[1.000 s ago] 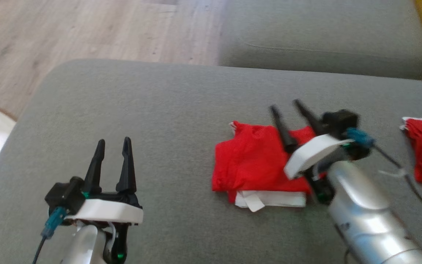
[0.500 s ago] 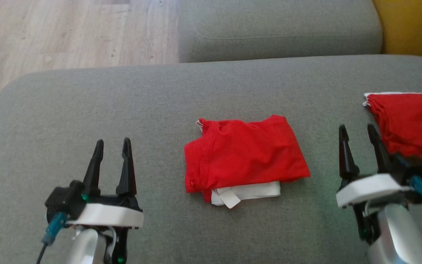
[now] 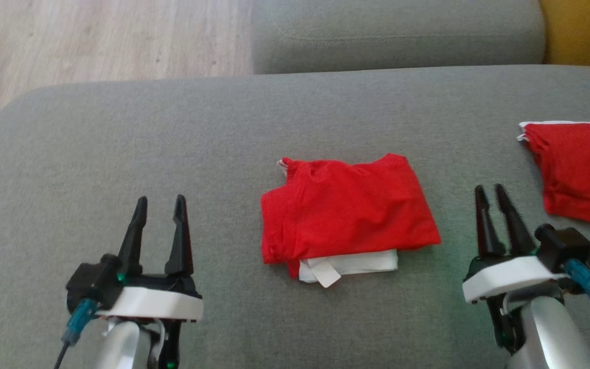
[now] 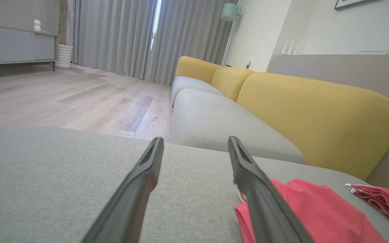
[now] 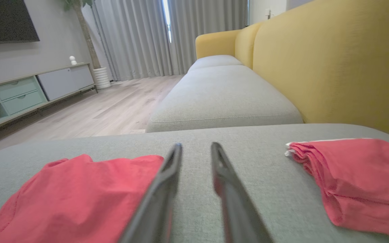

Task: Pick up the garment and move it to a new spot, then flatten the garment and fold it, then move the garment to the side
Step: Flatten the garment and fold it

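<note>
Red folded garment point(image 3: 346, 210) between left claw point(image 3: 161, 199) and right claw point(image 3: 489, 188), both apart, second red pile point(image 3: 582, 174) nearby

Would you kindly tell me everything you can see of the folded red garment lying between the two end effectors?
The red garment looks like thin, soft fabric, folded into a rough rectangle and slightly wrinkled. A white layer with a small tab pokes out under its near edge. It lies flat on the grey sofa cushion, between the left end effector and the right end effector. Neither touches it.
</note>
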Tool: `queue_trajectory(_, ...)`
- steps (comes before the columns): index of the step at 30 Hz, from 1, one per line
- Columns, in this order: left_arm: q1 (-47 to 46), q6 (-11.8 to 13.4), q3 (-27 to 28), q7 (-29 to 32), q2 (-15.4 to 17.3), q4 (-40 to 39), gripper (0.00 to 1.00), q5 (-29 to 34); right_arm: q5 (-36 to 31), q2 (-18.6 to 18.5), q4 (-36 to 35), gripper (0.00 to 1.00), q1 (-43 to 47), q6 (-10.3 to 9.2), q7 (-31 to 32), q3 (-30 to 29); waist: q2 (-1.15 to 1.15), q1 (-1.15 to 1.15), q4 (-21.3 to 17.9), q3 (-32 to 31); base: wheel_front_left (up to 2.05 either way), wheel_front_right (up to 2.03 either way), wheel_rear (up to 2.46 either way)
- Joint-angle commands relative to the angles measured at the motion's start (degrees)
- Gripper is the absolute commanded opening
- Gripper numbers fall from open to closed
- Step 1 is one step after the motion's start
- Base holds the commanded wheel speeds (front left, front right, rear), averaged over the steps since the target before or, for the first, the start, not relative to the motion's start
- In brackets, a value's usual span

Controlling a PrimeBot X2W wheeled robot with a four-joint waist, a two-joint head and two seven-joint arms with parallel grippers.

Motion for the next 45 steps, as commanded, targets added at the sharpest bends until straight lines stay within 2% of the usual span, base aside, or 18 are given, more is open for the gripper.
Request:
queue_trajectory(1, -2.89, -0.20, 1.04, -0.45, 0.10, -2.14, 1.00, -0.30, -0.48, -0.02, -2.18, 0.00, -3.47, -0.04, 0.11, 1.85, 0.00, 0.00, 1.02, 0.97, 0.00, 0.00, 0.00)
queue_trajectory(6, -4.13, -0.20, -0.38, -0.46, 0.09, -2.39, 1.00, -1.50, -2.53, -0.02, -1.24, 0.00, -7.61, -0.04, 2.12, 3.82, 0.00, 0.00, 3.91, 3.49, 0.00, 0.00, 0.00)
queue_trajectory(10, -5.15, -0.12, -1.45, -0.46, 0.09, -2.31, 1.00, -2.18, -3.57, -0.35, 2.23, 0.00, -11.76, -0.04, 3.53, 5.80, 0.00, 0.00, 6.46, 5.36, 0.00, 0.00, 0.00)
queue_trajectory(18, -6.76, 0.26, -4.33, -0.46, 0.09, -2.01, 1.00, -3.37, -3.73, -0.98, 16.21, 0.00, -17.69, -0.04, 4.07, 9.11, 0.00, 0.00, 10.84, 8.03, 0.00, 0.00, 0.00)
queue_trajectory(24, -7.25, 0.59, -5.00, -0.46, 0.09, -1.75, 1.00, -3.67, -3.68, -0.68, 26.59, 0.00, -19.86, -0.04, 4.23, 11.06, 0.00, 0.00, 11.92, 8.42, 0.00, 0.00, 0.00)
queue_trajectory(30, -7.23, 0.82, -4.62, -0.46, 0.09, -1.44, 1.00, -4.14, -2.62, -0.19, 27.31, 0.00, -23.46, -0.04, 0.19, 12.29, 0.00, 0.00, 11.88, 7.81, 0.00, 0.00, 0.00)
queue_trajectory(34, -7.29, 0.91, -5.34, -0.46, 0.08, -1.42, 1.00, -4.76, 0.34, -0.04, 25.86, 0.00, -24.31, -0.04, -0.40, 16.92, 0.00, 0.00, 12.37, 7.62, 0.00, 0.00, 0.00)
queue_trajectory(39, -7.77, 1.27, -6.77, -0.46, 0.08, -1.61, 1.00, -5.81, 2.93, -0.02, 27.82, 0.00, -25.04, -0.04, 2.54, 23.41, 0.00, 0.00, 13.65, 8.50, 0.00, 0.00, 0.00)
queue_trajectory(45, -8.28, 1.71, -7.39, -0.46, 0.08, -1.61, 1.00, -6.56, 4.96, -0.02, 30.60, 0.00, -26.19, -0.04, 4.22, 27.04, 0.00, 0.00, 15.24, 9.42, 0.00, 0.00, 0.00)
